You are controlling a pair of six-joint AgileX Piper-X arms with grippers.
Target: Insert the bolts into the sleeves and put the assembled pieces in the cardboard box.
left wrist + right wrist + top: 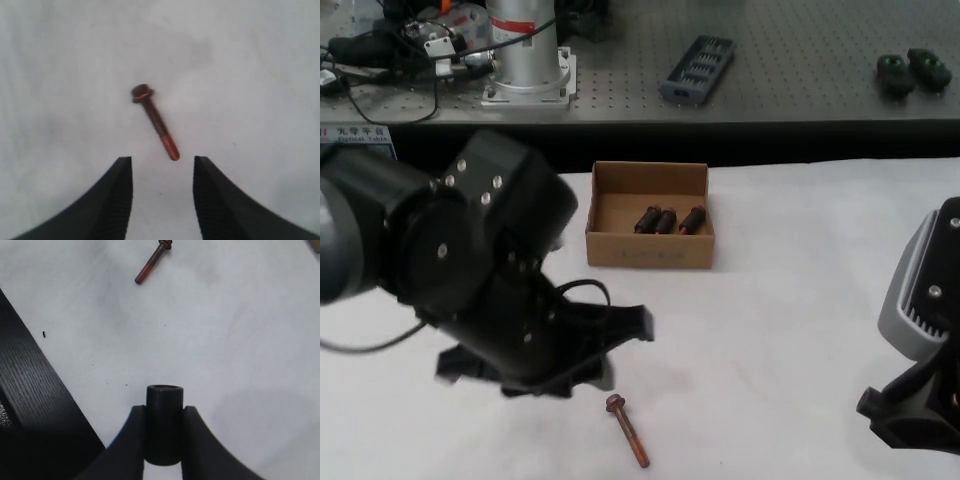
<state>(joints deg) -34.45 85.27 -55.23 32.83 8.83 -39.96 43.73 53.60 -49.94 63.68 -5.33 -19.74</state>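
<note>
Nothing legible, faint marks on the cardboard box (649,254) front (too blurred), a small label (355,132) far left, unreadable

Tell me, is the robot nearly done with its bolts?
Partly. Done: three dark assembled pieces lie in the cardboard box. In hand: the right gripper holds a sleeve, and the left gripper is open near one loose bolt on the white bench. Still to do: grab that bolt, push it into the sleeve, and put that piece in the box.
</note>
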